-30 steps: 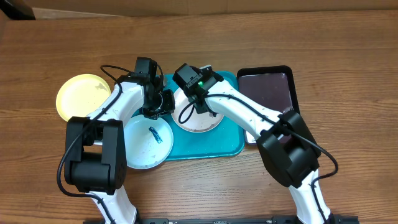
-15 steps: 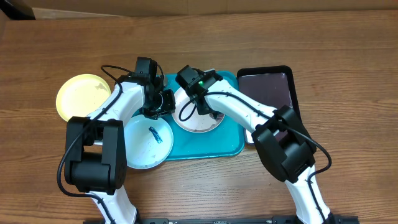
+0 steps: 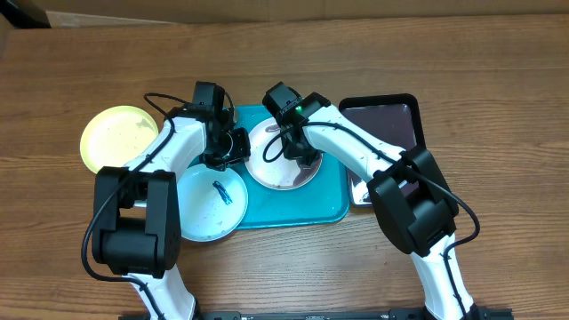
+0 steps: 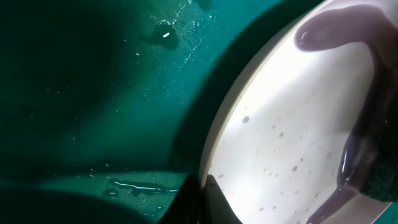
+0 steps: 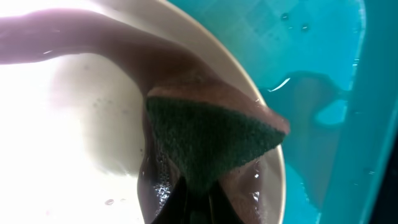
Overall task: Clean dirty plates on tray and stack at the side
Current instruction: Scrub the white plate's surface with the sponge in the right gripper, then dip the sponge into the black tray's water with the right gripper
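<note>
L gripper [image 3: 233,147] pinches white plate [image 3: 277,176] rim; plate sits on tray [image 3: 324,203]. R gripper [image 3: 293,149] clamps green sponge [image 5: 211,140] on it. Nearby, blue plate [image 3: 206,206] overlaps tray's left edge; yellow plate [image 3: 116,138] on table [image 3: 489,53].

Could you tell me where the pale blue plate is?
In the overhead view, the pale blue plate overlaps the turquoise tray's near-left corner, left of the white plate and closer to the robot.

Wooden table [image 3: 498,53], turquoise tray [image 3: 322,210], black tray [image 3: 384,133], yellow plate [image 3: 116,138]
</note>
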Robot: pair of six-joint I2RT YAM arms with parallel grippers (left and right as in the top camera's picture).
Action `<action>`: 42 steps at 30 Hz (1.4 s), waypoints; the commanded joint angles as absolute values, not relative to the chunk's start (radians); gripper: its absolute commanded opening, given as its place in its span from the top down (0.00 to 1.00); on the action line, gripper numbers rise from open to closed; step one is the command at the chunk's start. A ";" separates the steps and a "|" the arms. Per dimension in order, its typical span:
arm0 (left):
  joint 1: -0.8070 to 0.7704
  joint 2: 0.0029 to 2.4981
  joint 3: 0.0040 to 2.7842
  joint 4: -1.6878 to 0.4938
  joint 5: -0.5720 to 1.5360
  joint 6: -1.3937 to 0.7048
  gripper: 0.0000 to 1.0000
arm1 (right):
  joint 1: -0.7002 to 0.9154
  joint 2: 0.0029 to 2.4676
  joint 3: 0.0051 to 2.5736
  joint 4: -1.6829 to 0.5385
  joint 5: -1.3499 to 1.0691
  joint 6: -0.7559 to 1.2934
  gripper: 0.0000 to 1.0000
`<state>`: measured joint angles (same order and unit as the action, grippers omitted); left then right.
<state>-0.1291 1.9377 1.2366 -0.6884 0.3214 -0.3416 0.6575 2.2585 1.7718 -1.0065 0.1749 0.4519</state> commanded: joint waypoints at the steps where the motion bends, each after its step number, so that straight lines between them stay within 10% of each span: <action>1: -0.126 1.928 1.245 -0.687 0.338 -0.348 0.96 | 0.665 2.301 1.766 -0.983 -0.025 0.465 0.96; 22: -0.126 1.928 1.245 -0.687 0.338 -0.348 0.96 | 0.541 2.243 1.792 -0.779 -0.684 0.340 0.96; 42: -0.126 1.928 1.245 -0.683 0.338 -0.348 0.96 | 0.216 1.987 1.791 -1.236 -0.484 0.103 0.96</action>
